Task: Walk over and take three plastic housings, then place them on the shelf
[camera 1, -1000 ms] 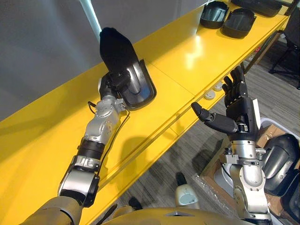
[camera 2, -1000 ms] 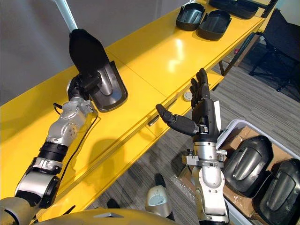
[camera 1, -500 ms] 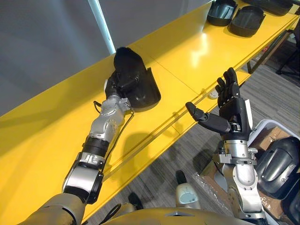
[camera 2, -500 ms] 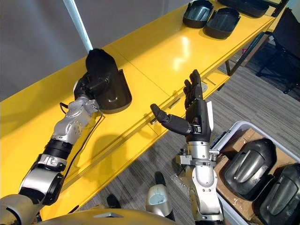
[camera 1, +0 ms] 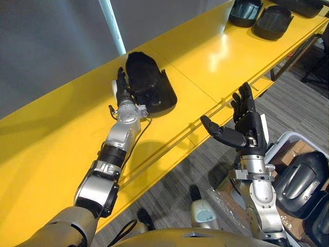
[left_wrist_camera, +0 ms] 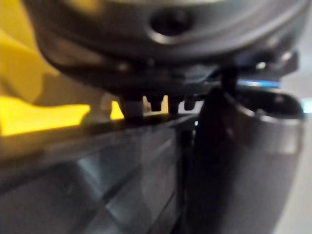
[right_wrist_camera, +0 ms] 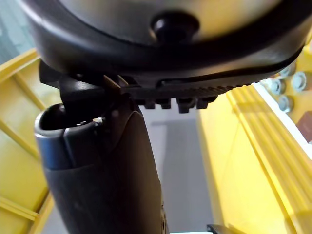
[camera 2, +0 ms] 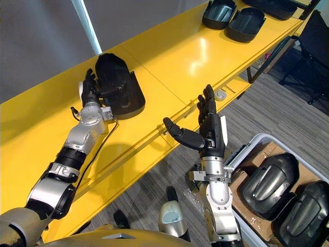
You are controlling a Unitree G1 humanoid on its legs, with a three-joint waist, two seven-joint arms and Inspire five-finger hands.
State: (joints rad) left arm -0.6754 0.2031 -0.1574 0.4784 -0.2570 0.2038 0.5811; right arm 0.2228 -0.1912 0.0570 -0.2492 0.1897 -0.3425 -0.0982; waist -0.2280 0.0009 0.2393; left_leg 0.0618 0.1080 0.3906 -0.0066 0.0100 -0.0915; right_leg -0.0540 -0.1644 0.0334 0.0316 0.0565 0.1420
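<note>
While black domed housing [camera 1: 150, 85] lies on yellow shelf [camera 1: 216, 51] | left hand [camera 1: 122, 92] fingers straight beside it | right hand [camera 1: 249, 128] fingers apart

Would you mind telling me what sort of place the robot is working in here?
Likely a workshop or light-assembly area: a long yellow shelf carries black plastic housings, more housings lie in a bin on the grey floor, and an office chair stands beyond.
</note>
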